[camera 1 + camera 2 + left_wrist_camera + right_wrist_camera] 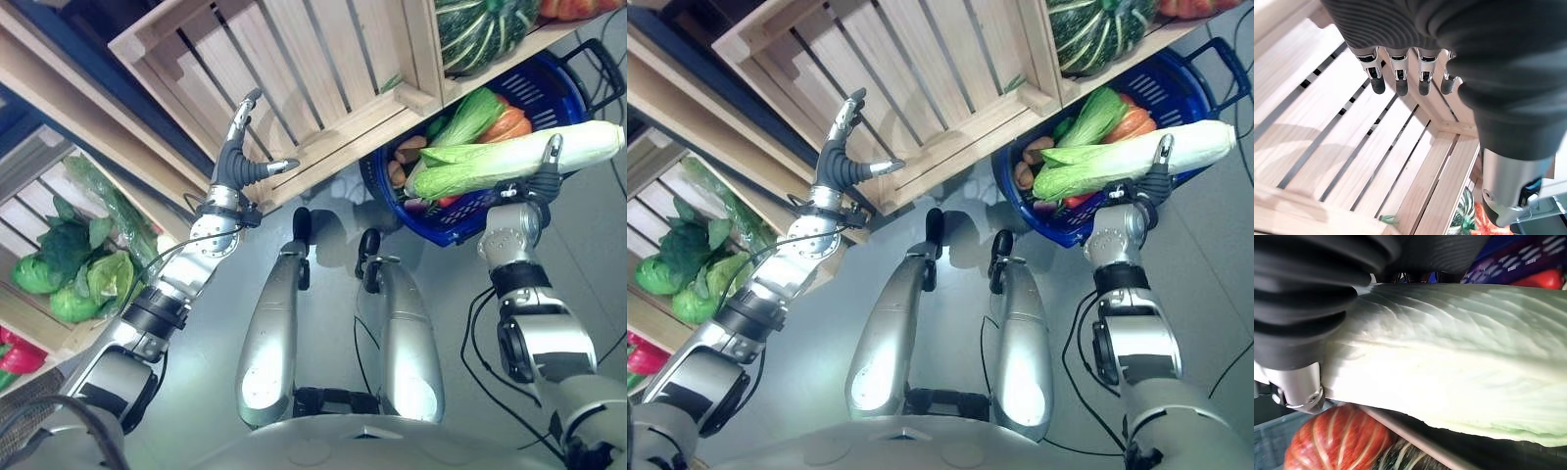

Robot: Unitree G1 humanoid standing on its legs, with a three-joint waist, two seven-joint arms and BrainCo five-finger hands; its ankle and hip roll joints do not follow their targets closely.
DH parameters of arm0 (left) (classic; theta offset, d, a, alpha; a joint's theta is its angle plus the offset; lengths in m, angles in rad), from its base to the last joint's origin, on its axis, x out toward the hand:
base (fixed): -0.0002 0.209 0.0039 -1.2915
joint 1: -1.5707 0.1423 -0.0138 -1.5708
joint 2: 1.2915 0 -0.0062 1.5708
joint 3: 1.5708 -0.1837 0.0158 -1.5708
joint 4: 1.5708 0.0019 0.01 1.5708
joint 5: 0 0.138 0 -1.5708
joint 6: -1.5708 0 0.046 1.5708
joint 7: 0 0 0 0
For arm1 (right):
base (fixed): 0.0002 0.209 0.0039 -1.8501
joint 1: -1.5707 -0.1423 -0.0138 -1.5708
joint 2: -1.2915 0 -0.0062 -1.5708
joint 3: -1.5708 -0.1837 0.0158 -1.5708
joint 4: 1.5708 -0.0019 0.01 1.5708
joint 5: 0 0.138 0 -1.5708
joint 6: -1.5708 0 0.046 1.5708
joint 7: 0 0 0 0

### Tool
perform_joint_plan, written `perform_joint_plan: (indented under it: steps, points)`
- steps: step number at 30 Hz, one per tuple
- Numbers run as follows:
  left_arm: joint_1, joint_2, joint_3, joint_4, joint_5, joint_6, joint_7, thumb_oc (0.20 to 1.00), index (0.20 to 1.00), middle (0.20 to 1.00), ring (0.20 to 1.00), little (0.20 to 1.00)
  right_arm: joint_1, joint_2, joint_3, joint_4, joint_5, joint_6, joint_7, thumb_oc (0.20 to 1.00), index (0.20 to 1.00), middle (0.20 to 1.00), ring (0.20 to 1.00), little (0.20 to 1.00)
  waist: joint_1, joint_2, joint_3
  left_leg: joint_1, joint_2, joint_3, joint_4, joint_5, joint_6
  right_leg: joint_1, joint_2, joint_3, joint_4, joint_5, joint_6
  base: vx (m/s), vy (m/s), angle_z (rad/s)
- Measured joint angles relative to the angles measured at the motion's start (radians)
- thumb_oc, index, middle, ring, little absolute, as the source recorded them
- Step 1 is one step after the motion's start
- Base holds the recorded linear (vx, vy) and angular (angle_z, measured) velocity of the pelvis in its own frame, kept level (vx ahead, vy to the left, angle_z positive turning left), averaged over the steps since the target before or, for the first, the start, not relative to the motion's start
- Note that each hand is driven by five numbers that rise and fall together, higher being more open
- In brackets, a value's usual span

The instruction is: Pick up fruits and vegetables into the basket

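Right robot hand point(545, 176) grips cabbage point(509, 157) over blue basket point(549, 98) | left robot hand point(240, 157) open at empty wooden crate point(294, 69)

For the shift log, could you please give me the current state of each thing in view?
Cabbage: held over the basket.
Blue basket: holds vegetables, handle down.
Wooden crate: empty.
Right hand: shut on the cabbage.
Left hand: open, holding nothing, in front of the crate.
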Motion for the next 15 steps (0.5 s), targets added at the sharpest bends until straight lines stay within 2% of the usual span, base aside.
perform_joint_plan:
  steps: [5,6,7,8,9,15]
  points:
    - [-0.019,-0.001,-0.019,0.000,-0.013,0.001,-0.001,1.000,1.000,1.000,1.000,1.000,-0.039,-0.017,0.000,0.003,-0.062,0.041,-0.063,0.200,0.200,0.200,0.200,0.200,0.008,0.000,0.000,-0.096,-0.002,0.002,0.054,-0.005,0.003,-0.093,-0.013,-0.002,0.057,-0.007,-0.005,0.00,0.003,0.03]
    - [-0.024,-0.001,-0.023,0.000,-0.012,0.001,-0.001,1.000,1.000,1.000,1.000,1.000,-0.044,-0.022,0.001,0.005,-0.073,0.049,-0.071,0.369,0.369,0.369,0.369,0.369,0.010,0.001,0.000,-0.111,-0.002,0.003,0.065,-0.006,0.006,-0.107,-0.015,-0.001,0.069,-0.008,-0.005,0.04,0.016,0.04]
    - [-0.032,0.000,-0.028,0.000,-0.011,0.001,-0.001,1.000,1.000,1.000,1.000,1.000,-0.057,-0.037,0.012,0.005,-0.075,0.070,-0.086,0.818,0.818,0.818,0.818,0.818,0.011,0.001,0.001,-0.146,-0.004,0.004,0.098,-0.015,0.011,-0.138,-0.020,0.000,0.097,-0.017,-0.005,0.03,0.015,0.05]
    - [-0.034,0.000,-0.029,0.000,-0.012,0.001,-0.001,1.000,1.000,1.000,1.000,1.000,-0.061,-0.041,0.017,0.005,-0.076,0.077,-0.091,0.818,0.818,0.818,0.818,0.818,0.010,0.000,0.001,-0.157,-0.007,0.004,0.110,-0.018,0.012,-0.150,-0.024,0.001,0.109,-0.022,-0.005,0.04,0.014,0.08]
    - [-0.038,0.000,-0.034,0.001,-0.012,0.001,-0.001,1.000,1.000,1.000,1.000,1.000,-0.065,-0.047,0.019,0.005,-0.077,0.089,-0.094,1.000,1.000,1.000,1.000,1.000,0.010,0.001,0.001,-0.171,-0.013,0.003,0.118,-0.019,0.013,-0.164,-0.028,0.004,0.122,-0.025,-0.003,0.04,0.007,0.07]
    - [-0.040,0.005,-0.035,0.002,-0.019,0.000,-0.009,1.000,1.000,1.000,1.000,1.000,-0.066,-0.048,0.020,0.008,-0.079,0.123,-0.127,1.000,1.000,1.000,1.000,1.000,0.012,0.001,0.002,-0.186,-0.017,0.006,0.135,-0.028,0.021,-0.175,-0.032,0.007,0.132,-0.030,0.002,0.05,-0.007,0.01]
